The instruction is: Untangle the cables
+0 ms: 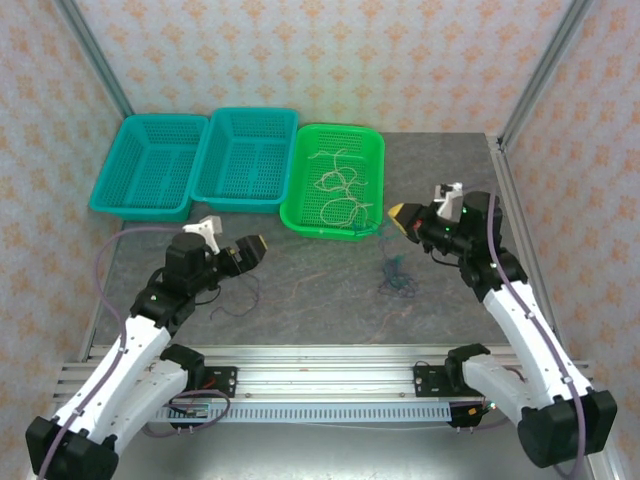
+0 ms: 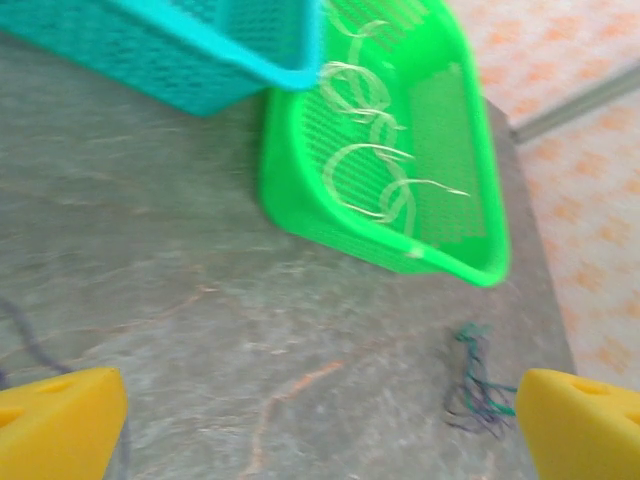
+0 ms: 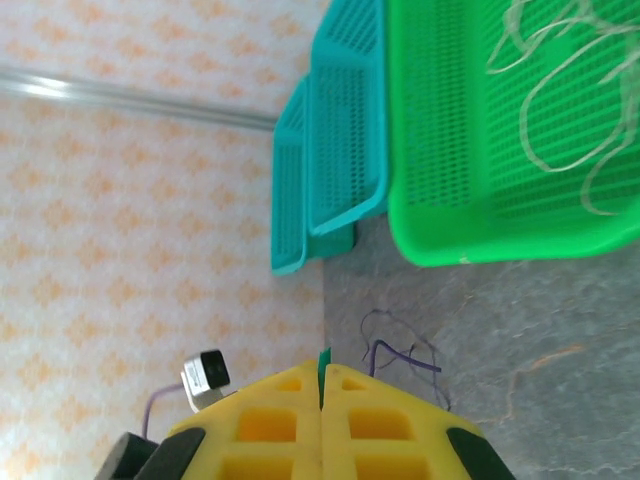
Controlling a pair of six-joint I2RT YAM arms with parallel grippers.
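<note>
**A:** What does the left wrist view add?

**B:** The left claw point(image 2: 320, 425) is spread wide over the counter point(image 2: 200, 300). A dark-and-teal bunch of cables point(image 2: 478, 388) lies near its right finger.

**A:** And the right wrist view?

**B:** The right claw point(image 3: 322, 375) is pressed together, with a green strand point(image 3: 323, 362) pinched at the seam. From above, cream cables point(image 1: 340, 190) lie in the green basket point(image 1: 330, 232), right of 2 teal baskets point(image 1: 150, 165).

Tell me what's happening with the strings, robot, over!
Left gripper open, empty. Right gripper shut on green strand. Cream cables in green basket; dark-teal tangle loose on table. Nothing blocking the tangle.
</note>
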